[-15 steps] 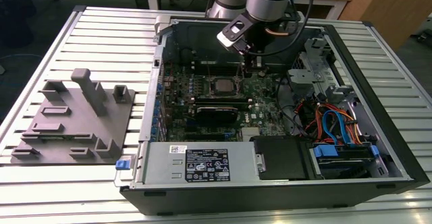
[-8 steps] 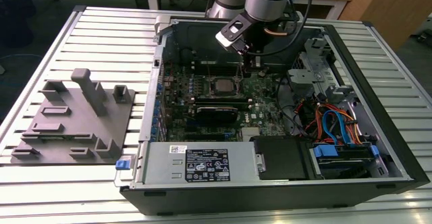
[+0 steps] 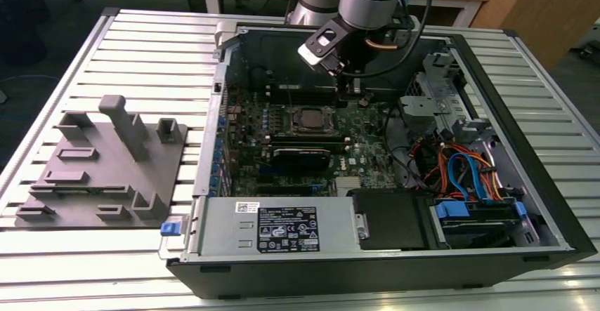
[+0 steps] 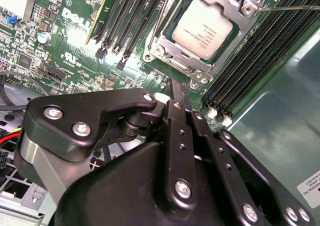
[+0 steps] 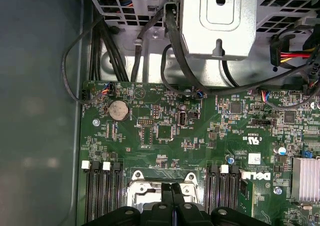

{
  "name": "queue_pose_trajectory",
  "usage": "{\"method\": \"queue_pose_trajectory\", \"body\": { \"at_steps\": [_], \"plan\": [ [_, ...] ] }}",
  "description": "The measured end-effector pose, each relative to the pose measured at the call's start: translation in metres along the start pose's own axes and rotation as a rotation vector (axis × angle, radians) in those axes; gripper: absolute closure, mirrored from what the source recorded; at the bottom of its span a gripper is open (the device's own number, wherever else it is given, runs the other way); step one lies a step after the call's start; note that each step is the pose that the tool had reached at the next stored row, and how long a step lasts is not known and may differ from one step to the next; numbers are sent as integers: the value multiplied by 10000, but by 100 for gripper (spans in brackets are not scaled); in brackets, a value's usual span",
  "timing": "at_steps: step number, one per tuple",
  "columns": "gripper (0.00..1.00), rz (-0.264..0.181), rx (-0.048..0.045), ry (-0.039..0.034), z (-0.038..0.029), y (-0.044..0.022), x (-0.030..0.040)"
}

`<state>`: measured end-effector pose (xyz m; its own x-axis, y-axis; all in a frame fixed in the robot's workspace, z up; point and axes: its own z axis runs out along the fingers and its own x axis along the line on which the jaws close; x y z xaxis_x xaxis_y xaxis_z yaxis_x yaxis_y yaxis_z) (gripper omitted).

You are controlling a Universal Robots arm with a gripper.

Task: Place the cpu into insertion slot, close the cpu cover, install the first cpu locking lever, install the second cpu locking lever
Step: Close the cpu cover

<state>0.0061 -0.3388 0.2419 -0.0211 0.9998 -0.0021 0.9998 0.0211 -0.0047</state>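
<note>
The cpu (image 4: 204, 30) lies flat in the insertion slot (image 3: 308, 119) on the green board, its silvery top showing through the window of the cpu cover (image 4: 175, 46), which lies down over it. One thin wire lever (image 4: 292, 7) sticks out past a corner of the cover, and another (image 4: 159, 23) runs along its side. My gripper (image 4: 178, 90) hovers just beside the socket with its fingers pressed together and nothing between them. In the first wrist view the gripper (image 5: 171, 188) hangs over the socket's metal frame (image 5: 142, 186). In the exterior view the gripper (image 3: 355, 93) sits just behind the socket.
Black memory slots (image 4: 250, 56) flank the socket on both sides. A metal drive cage (image 5: 220, 21) with black cables stands beyond the board's edge. The power supply (image 3: 281, 230) and coloured cables (image 3: 459, 170) fill the case's front. A grey fixture (image 3: 103, 163) rests on the slatted table.
</note>
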Motion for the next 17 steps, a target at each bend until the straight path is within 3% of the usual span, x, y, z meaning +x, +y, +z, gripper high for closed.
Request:
{"method": "queue_pose_trajectory", "body": {
  "at_steps": [17],
  "plan": [
    [90,0,1,0,0,-36,1]
  ]
}}
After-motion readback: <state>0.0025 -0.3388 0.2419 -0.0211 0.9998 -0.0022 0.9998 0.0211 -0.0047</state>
